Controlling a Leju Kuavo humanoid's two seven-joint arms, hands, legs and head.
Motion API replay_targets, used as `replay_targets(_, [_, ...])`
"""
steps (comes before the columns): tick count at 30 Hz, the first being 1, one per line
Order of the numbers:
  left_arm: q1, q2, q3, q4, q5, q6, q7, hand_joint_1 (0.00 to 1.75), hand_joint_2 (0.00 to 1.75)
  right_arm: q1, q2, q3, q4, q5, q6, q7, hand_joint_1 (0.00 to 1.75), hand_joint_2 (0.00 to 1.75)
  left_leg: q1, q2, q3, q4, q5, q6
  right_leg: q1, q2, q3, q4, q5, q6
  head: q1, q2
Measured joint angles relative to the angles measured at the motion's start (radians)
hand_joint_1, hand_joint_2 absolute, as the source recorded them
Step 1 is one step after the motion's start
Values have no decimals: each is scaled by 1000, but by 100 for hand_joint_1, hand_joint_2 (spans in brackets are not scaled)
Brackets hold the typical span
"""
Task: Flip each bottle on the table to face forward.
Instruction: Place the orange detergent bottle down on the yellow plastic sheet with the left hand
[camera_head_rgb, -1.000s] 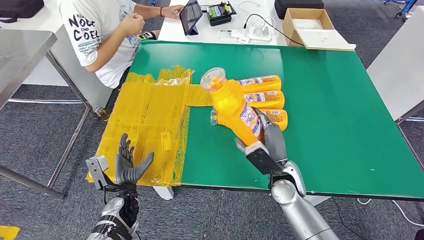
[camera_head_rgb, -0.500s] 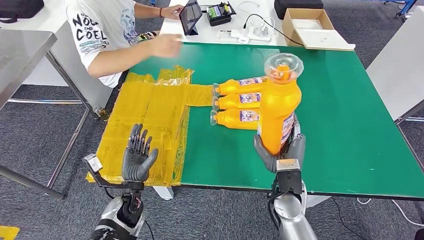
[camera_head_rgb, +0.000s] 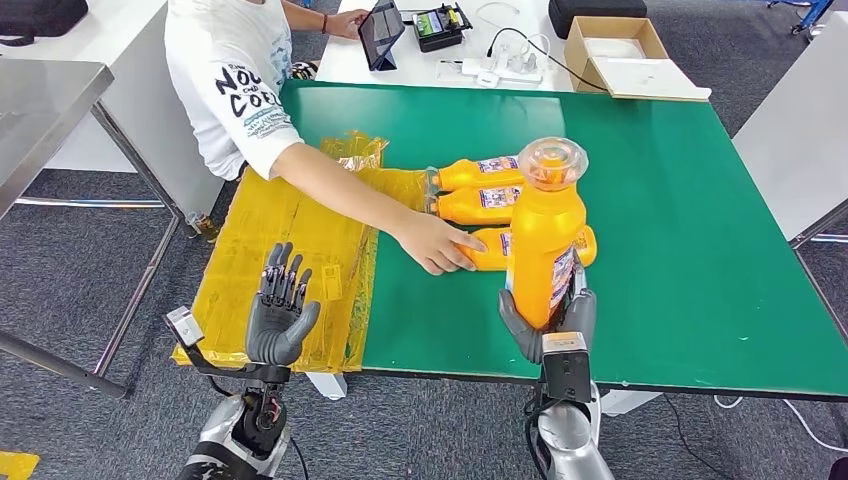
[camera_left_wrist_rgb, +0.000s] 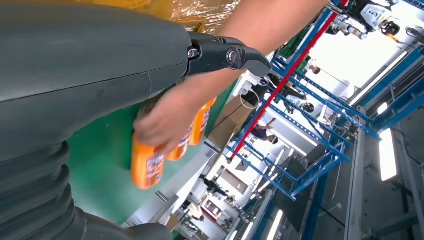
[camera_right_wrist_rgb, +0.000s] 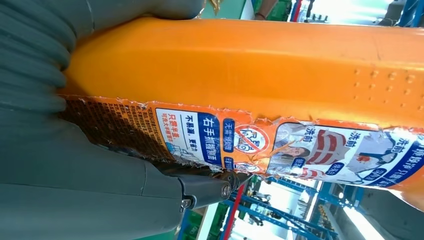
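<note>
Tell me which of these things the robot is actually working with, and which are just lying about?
Part of the job:
- upright orange bottle, gripped by the right hand
- three orange bottles lying down; a person's hand touches the nearest
- green table

Just lying about:
- yellow plastic sheet
- tablet
- cardboard box
- left hand, holding nothing

You could read "NOCE" over "COEL" in dark letters on the person's white shirt. The torn label on the orange bottle carried Chinese print on blue panels, including 右手抓握面, beside a red prohibition sign.
</note>
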Motion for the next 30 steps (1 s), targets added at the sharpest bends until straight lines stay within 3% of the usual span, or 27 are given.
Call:
replay_targets(10, [11, 19, -66, -54, -52, -68, -17, 0, 175, 3, 43, 55, 180, -100, 91, 0, 175, 175, 0, 0, -1, 0, 0, 0, 0, 0, 0, 0, 0, 0, 0, 0])
replay_targets(17, [9, 29, -107, -66, -140, -43, -33, 0, 175, -49, 89, 155, 331, -75, 136, 0, 175, 175, 0, 0, -1, 0, 0, 0, 0, 0, -1, 0, 0, 0, 0, 0])
replay_targets(30, [-5, 43, -161, -56, -157, -62, -14, 0, 175, -167, 175, 216, 574, -5, 140, -1, 175, 175, 0, 0, -1, 0, 0, 0, 0, 0, -1, 0, 0, 0, 0, 0])
